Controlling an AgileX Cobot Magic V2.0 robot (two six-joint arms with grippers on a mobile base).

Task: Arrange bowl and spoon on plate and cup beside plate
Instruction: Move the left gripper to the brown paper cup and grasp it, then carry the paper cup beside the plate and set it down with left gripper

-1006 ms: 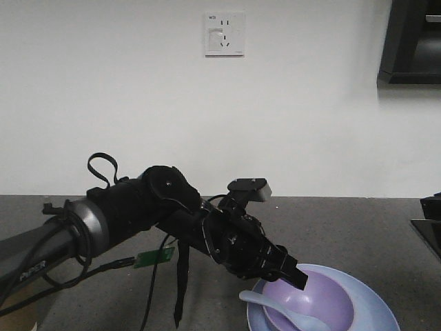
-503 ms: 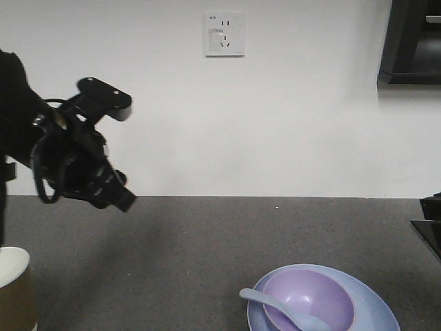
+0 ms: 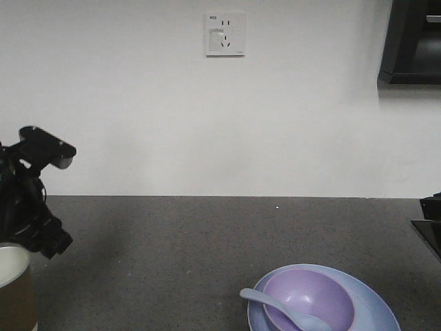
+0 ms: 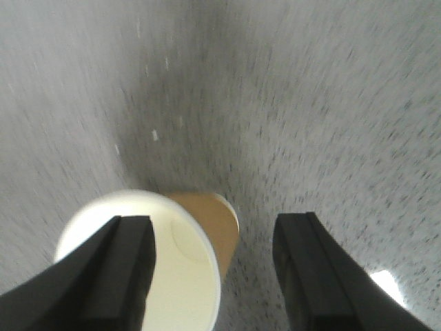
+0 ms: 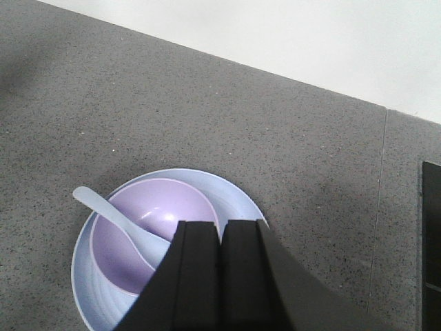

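Hanging my left gripper (image 4: 215, 231) over the brown paper cup (image 4: 189, 252), I have its fingers spread wide with nothing between them. The cup stands upright on the grey countertop (image 4: 331, 103) below, off-centre toward one finger. I judge it light, thin-walled and easy to crush or tip, so I would centre first, then close gently across the brown wall below the white rim. My right gripper (image 5: 220, 231) has its fingers pressed together on nothing, off to the right of the lavender bowl (image 5: 158, 207). That bowl sits on the pale blue plate (image 5: 238, 200), with the spoon (image 5: 118, 219) lying in it, one end over its rim. Cup and plate are well apart. Farthest back is the white wall with its socket (image 3: 224, 33).
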